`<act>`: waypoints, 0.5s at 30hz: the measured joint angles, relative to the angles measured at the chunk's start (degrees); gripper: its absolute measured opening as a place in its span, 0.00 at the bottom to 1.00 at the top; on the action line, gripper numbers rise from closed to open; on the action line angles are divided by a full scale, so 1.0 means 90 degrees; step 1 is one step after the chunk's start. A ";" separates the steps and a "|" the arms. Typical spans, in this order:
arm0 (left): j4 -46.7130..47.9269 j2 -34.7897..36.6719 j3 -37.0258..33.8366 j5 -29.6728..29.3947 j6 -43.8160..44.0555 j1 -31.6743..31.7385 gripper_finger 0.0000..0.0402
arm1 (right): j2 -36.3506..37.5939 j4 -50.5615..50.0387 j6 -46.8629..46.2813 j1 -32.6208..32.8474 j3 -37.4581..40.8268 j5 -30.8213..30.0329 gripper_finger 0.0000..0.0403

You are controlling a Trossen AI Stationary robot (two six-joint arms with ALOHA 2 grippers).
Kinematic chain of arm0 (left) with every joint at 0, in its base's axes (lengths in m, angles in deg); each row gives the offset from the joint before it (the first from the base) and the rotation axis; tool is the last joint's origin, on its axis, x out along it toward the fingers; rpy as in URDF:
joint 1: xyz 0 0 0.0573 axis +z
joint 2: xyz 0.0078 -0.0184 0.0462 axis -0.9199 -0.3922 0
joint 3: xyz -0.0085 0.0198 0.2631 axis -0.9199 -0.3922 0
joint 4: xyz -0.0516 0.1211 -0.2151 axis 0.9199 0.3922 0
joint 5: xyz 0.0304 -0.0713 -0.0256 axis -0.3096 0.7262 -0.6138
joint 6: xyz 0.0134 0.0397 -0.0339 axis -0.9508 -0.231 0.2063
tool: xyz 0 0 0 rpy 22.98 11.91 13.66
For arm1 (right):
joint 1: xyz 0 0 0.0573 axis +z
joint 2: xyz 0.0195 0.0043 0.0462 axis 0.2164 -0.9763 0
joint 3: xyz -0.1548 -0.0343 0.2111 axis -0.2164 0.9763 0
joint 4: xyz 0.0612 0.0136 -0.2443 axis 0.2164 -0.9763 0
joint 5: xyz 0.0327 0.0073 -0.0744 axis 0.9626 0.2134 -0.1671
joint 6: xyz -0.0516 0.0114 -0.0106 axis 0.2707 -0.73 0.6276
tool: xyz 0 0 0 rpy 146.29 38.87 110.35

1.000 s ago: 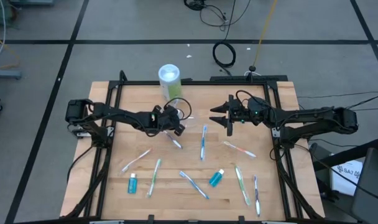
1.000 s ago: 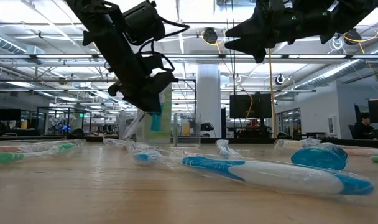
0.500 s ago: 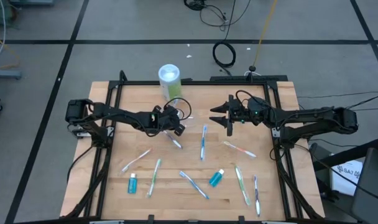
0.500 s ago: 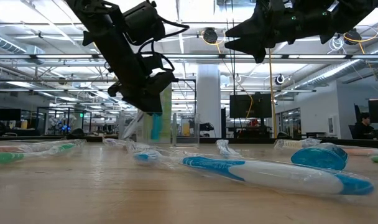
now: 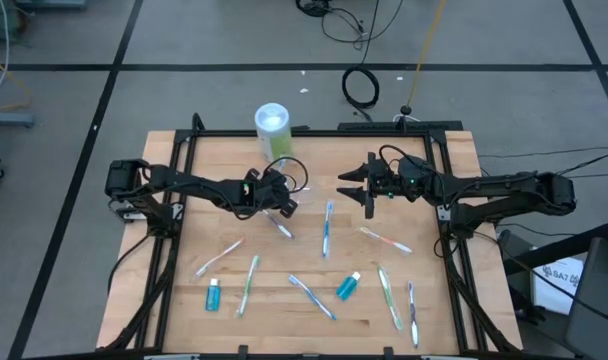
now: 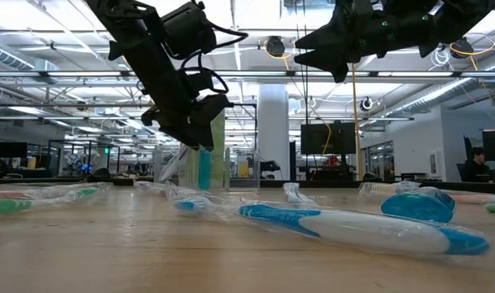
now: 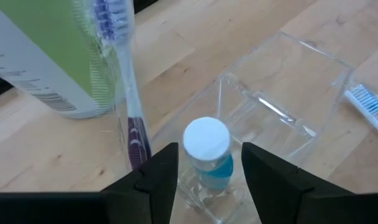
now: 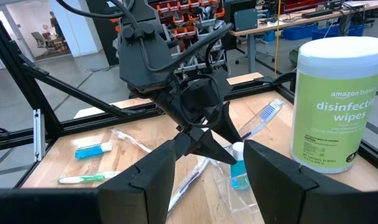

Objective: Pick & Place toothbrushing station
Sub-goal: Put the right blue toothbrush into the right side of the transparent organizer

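Left gripper (image 7: 204,171), frame bottom, jaws apart over teal tube (image 7: 207,152) standing in clear container (image 7: 282,106); tube looks light, slick — grip below cap. Right gripper (image 8: 204,165) open, idle.

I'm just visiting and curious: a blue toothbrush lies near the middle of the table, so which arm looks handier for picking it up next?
Probably the right. Its claw hangs open and empty near the blue toothbrush. The left claw is over the clear container, beside the teal tube standing inside.
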 joint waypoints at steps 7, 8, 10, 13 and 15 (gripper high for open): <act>0.0028 0.0301 -0.0002 -0.0036 -0.0229 0.0000 0.46 | -0.0001 0.0000 0.0000 0.0000 0.0000 0.0000 0.45; 0.0025 0.0402 -0.0002 -0.0035 -0.0232 0.0000 0.46 | 0.0000 0.0000 0.0000 0.0000 0.0000 0.0000 0.45; 0.0019 0.0641 -0.0002 -0.0036 -0.0319 0.0000 0.46 | -0.0002 -0.0002 0.0000 0.0002 0.0000 0.0000 0.45; 0.0006 0.1045 -0.0001 -0.0036 -0.0540 -0.0011 0.46 | -0.0002 -0.0028 0.0000 0.0000 0.0000 0.0000 0.45; 0.0039 0.1305 0.0000 -0.0036 -0.0625 -0.0040 0.46 | -0.0002 -0.0216 0.0000 0.0000 0.0000 0.0000 0.45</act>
